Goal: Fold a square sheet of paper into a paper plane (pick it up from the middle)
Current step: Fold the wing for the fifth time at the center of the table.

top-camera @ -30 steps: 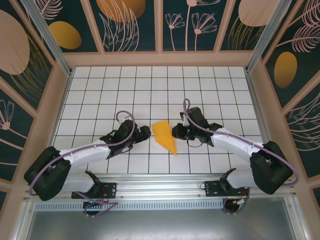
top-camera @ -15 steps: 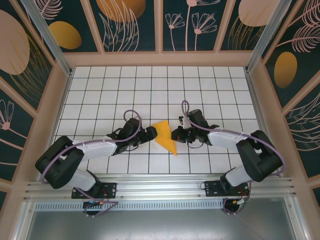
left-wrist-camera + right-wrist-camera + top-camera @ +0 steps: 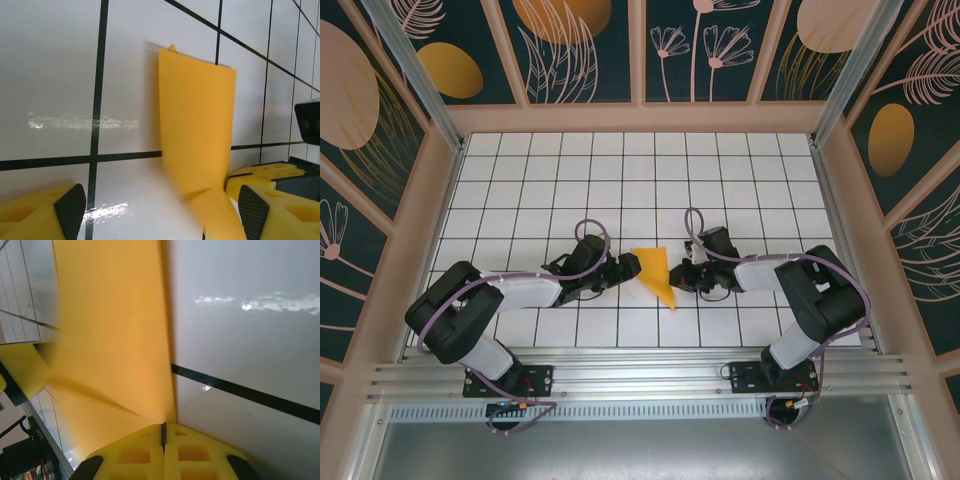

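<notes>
The square sheet of paper (image 3: 654,274), orange-yellow, is folded into a narrow pointed shape. It lies mid-table with its tip toward the near edge. My right gripper (image 3: 678,276) is at its right edge. In the right wrist view the right gripper (image 3: 163,426) is shut, with the paper (image 3: 110,330) running into the seam of its yellow fingers. My left gripper (image 3: 621,268) sits just left of the paper. In the left wrist view the left gripper (image 3: 160,210) is open wide, low over the table, and the paper (image 3: 197,125) lies between and ahead of its fingers.
The white grid table (image 3: 640,180) stretches toward the back. Wooden rails and dark patterned walls (image 3: 580,50) enclose it. Both arms are folded low near the front edge, their tips almost facing across the paper. A metal rail (image 3: 640,370) runs along the front.
The left arm has swung right and brought its open gripper up to the paper's left edge. The right arm has drawn its elbow in, and the paper has shifted slightly right with it.
</notes>
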